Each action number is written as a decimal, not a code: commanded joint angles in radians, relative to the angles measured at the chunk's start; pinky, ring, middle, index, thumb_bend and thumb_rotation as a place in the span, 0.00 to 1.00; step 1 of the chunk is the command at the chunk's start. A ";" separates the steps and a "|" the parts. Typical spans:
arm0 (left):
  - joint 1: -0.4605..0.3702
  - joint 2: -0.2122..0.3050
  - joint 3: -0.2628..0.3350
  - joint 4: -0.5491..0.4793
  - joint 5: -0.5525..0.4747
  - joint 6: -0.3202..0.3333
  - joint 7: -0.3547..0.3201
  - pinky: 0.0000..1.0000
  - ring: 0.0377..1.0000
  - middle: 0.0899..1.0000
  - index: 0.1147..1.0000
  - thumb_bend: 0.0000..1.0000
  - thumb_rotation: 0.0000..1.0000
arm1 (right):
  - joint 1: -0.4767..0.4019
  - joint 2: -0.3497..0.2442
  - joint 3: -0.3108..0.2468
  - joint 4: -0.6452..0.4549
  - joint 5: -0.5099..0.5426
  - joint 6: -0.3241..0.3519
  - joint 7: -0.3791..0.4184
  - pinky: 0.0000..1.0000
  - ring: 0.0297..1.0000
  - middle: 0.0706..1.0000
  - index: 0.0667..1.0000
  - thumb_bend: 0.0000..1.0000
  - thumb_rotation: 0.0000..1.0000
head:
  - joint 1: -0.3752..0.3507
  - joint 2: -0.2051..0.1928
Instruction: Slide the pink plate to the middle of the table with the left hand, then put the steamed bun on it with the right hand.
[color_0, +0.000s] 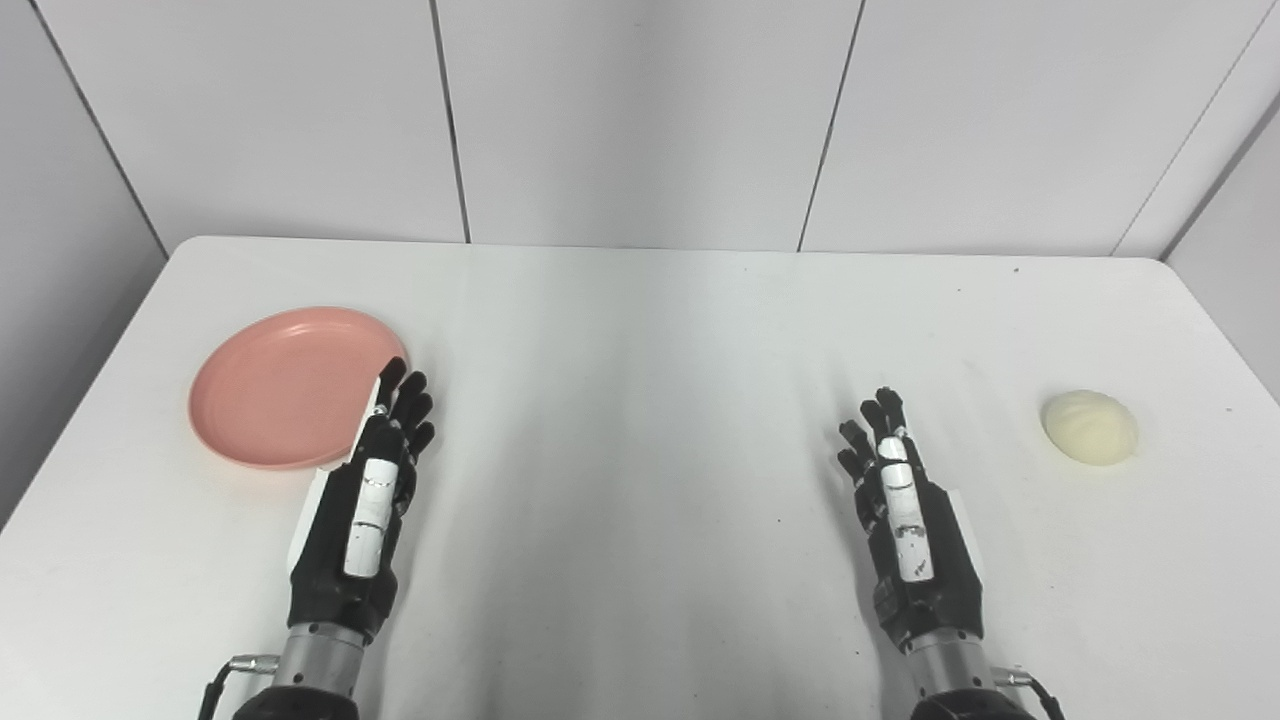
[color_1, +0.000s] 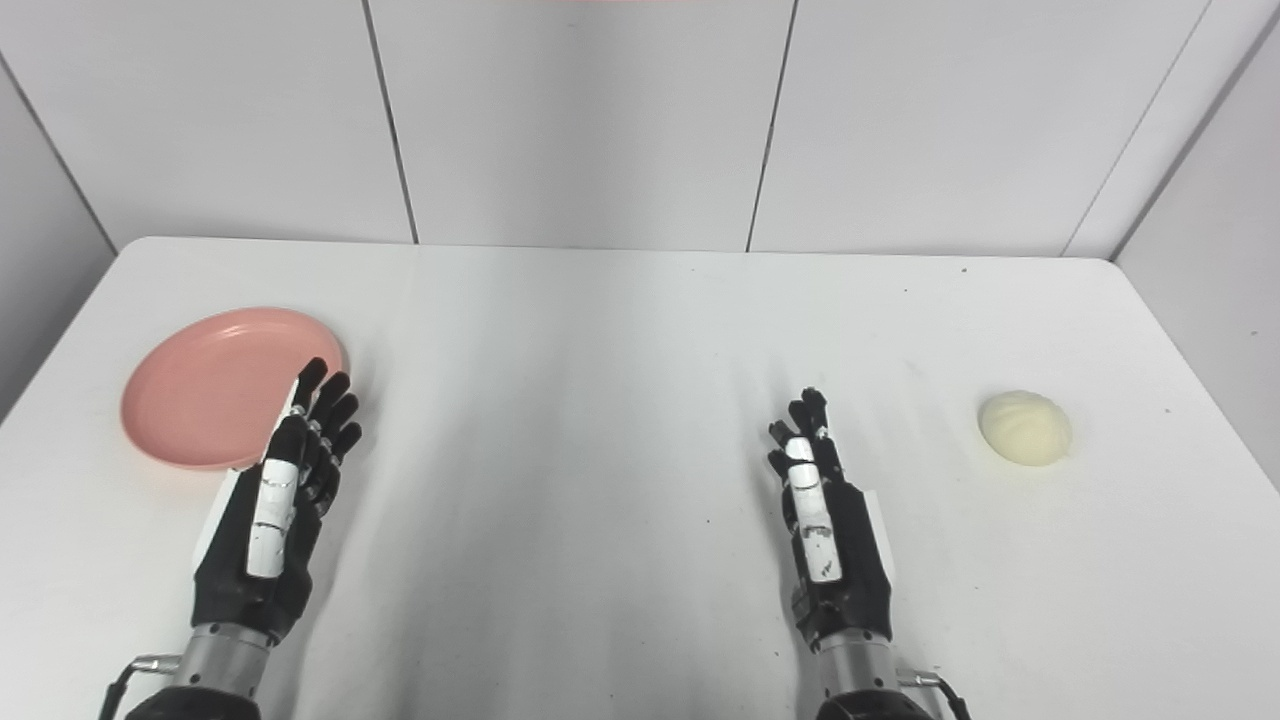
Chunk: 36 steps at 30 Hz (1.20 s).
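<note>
**Plate not yet slid**

The pink plate (color_0: 285, 388) sits far left on the table (color_0: 640, 330); the left hand (color_0: 365, 500), fingers extended and empty, reaches its right rim from the near side; the right hand (color_0: 905, 515), likewise empty, waits; the steamed bun (color_0: 1090, 427) lies to its right.

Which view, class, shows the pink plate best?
The left eye view: the plate lies further from the picture's edge, with only its near right rim hidden behind the left hand. The right eye view shows the same plate closer to the left edge, with similar overlap.
</note>
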 joint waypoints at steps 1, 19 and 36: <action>-0.019 -0.012 0.002 -0.035 -0.003 -0.012 0.007 1.00 1.00 1.00 1.00 0.85 0.92 | -0.014 -0.009 0.000 -0.040 0.019 -0.004 0.021 0.96 0.93 0.95 0.97 0.80 0.85 | 0.004 0.004; -0.017 -0.029 0.022 -0.082 -0.060 0.083 0.010 1.00 1.00 1.00 1.00 0.85 0.90 | -0.015 -0.001 0.008 -0.079 0.017 0.033 0.011 0.95 0.92 0.94 0.95 0.78 0.86 | 0.001 0.017; -0.028 -0.060 -0.018 0.071 0.005 -0.067 0.015 1.00 1.00 1.00 1.00 0.82 0.93 | -0.036 -0.049 -0.037 0.071 0.063 -0.065 0.056 0.98 0.95 0.97 0.98 0.78 0.86 | 0.130 -0.138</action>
